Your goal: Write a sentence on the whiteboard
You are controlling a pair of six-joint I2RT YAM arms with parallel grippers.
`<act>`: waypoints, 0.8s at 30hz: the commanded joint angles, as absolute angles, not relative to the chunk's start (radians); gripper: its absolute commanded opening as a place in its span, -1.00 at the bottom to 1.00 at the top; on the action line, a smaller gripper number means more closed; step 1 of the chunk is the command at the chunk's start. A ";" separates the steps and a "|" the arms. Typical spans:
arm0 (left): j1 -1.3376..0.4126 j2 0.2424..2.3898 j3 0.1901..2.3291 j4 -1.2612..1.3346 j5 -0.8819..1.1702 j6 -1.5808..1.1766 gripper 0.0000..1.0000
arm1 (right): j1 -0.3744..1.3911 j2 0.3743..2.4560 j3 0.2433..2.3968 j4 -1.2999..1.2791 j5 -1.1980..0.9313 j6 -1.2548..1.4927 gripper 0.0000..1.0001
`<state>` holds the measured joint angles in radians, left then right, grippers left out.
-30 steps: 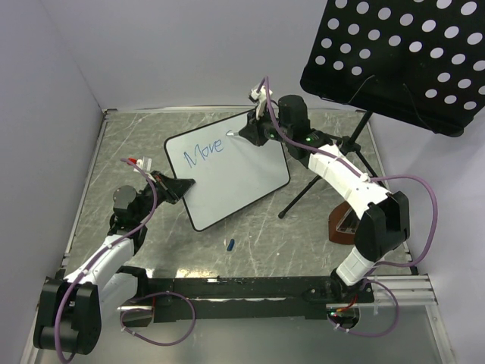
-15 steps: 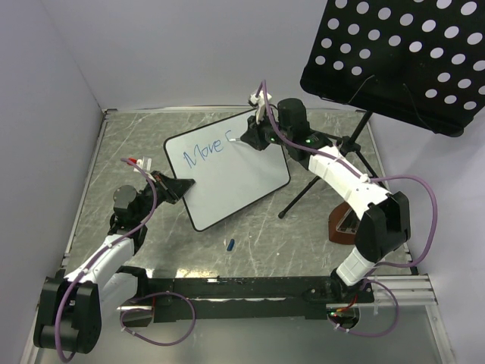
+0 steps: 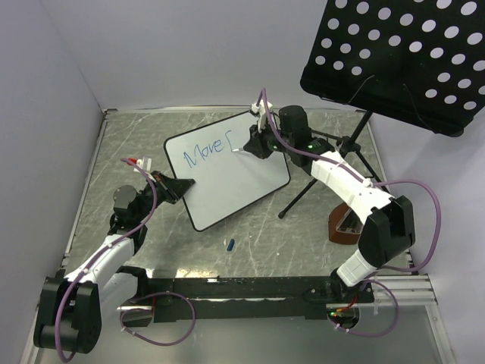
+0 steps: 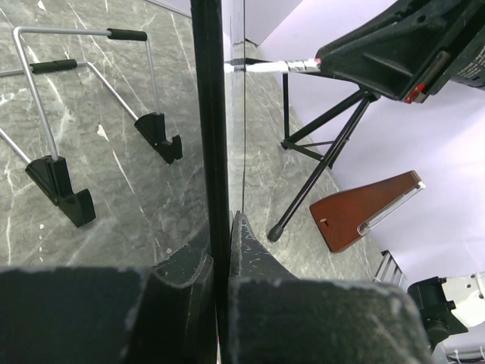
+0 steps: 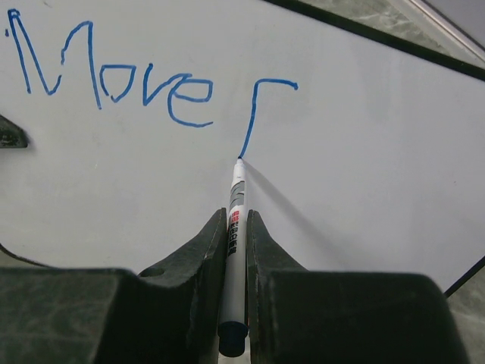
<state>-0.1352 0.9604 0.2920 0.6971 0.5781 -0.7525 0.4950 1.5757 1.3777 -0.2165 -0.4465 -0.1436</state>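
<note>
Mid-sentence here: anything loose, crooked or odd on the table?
One small blue piece, possibly a marker cap, lies loose on the table just in front of the whiteboard. The board sits skewed to the table edges, with the left gripper clamped on its rim. Nothing else stands out.

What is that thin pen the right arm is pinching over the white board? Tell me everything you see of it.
It is a slim marker pen with a white and grey barrel, a red printed label and a dark blue rear end. The right gripper clamps it, pointing left. Its tip touches the black-rimmed whiteboard at the lower end of a blue stroke.
</note>
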 commanded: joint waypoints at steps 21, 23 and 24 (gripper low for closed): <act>-0.143 0.982 0.304 0.704 0.629 -0.627 -0.98 | 0.492 1.514 1.466 -0.201 -0.502 -0.089 -1.00; -0.143 0.982 0.305 0.706 0.629 -0.627 -0.98 | 0.489 1.531 1.479 -0.192 -0.482 -0.089 -1.00; -0.143 0.980 0.304 0.706 0.629 -0.629 -0.98 | 0.489 1.537 1.483 -0.190 -0.476 -0.090 -1.00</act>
<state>-0.1352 0.9745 0.2920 0.7185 0.5880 -0.7444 0.4950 1.5471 1.4216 -0.2325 -0.5091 -0.1017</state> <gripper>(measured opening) 0.073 0.176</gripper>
